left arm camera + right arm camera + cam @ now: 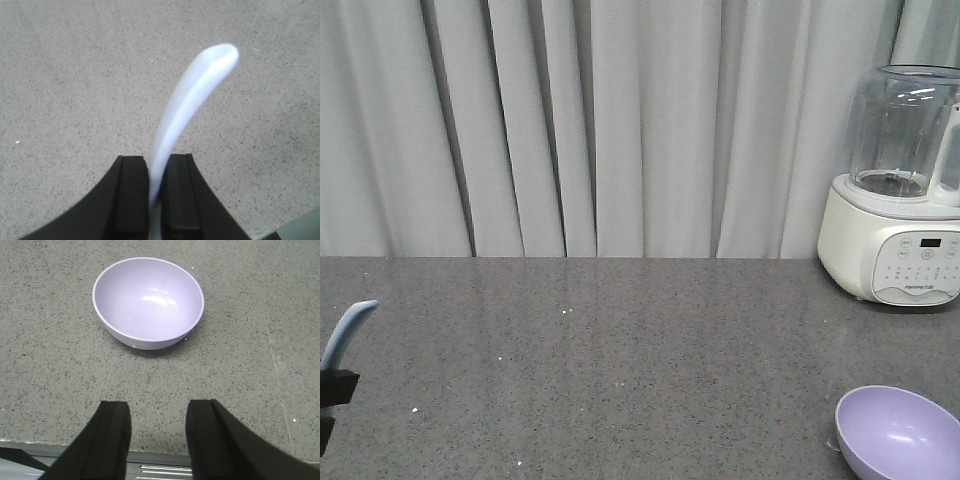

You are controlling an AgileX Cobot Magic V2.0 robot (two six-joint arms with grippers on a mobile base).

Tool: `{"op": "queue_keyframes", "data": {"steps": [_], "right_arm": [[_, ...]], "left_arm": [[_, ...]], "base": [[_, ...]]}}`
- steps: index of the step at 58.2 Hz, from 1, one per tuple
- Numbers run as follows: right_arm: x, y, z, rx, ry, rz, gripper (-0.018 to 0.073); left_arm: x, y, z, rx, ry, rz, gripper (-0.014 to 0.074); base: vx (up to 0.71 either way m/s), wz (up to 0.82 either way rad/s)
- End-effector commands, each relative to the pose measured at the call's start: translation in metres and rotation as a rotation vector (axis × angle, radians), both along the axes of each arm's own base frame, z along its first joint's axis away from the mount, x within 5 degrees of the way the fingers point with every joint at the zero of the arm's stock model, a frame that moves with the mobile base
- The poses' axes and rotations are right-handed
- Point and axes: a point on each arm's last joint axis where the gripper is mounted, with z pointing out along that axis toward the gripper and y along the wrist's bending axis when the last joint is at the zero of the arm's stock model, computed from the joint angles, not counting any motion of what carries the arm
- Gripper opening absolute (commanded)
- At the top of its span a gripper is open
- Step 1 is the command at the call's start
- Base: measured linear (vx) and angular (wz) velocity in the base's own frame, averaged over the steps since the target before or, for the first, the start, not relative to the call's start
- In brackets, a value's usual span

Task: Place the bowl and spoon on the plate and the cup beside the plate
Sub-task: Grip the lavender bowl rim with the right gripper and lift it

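Your left gripper (156, 167) pinched spoon (192, 95) by handle, fingers pressed tight, handle tip up over grey countertop (75, 75). Your right gripper (157, 412) was spread, holding nothing; bowl (148, 300) stood just ahead on countertop, untouched.

Plastic, speckled stone and cloth, mostly smooth.
The bowl (148, 302) is glossy lavender plastic, the spoon (185, 115) smooth pale blue plastic. The countertop (620, 350) is speckled grey stone, faintly polished; the curtain (570, 120) is matt cloth; the blender (895, 250) is glossy cream plastic under a clear jar.
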Motion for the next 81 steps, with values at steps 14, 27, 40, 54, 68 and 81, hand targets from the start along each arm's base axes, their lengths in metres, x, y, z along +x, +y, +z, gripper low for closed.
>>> {"op": "queue_keyframes", "data": {"steps": [14, 27, 40, 54, 68, 81], "right_arm": [[0.005, 0.001, 0.016, 0.012, -0.100, 0.005, 0.0347], [0.012, -0.005, 0.017, -0.015, -0.107, -0.056, 0.0388], [0.045, -0.016, 0.027, -0.051, 0.044, -0.191, 0.0552], [0.106, -0.014, 0.051, -0.022, 0.181, -0.212, 0.0620], [0.164, -0.037, 0.060, 0.136, 0.293, -0.193, 0.0611], [0.189, -0.067, 0.035, 0.178, 0.388, -0.193, 0.0590]], "left_arm": [[-0.005, -0.002, 0.010, -0.036, -0.020, -0.007, 0.0175], [-0.007, -0.002, 0.008, -0.029, 0.006, -0.014, 0.0175], [-0.007, -0.002, 0.008, -0.028, 0.005, -0.015, 0.0175], [-0.007, -0.002, 0.008, -0.028, 0.005, -0.015, 0.0175], [-0.007, -0.002, 0.008, -0.028, 0.005, -0.015, 0.0175], [-0.007, -0.002, 0.008, -0.028, 0.005, -0.015, 0.0175]], "base": [[0.00, 0.00], [0.00, 0.00], [0.00, 0.00], [0.00, 0.00], [0.00, 0.00], [0.00, 0.00]]}}
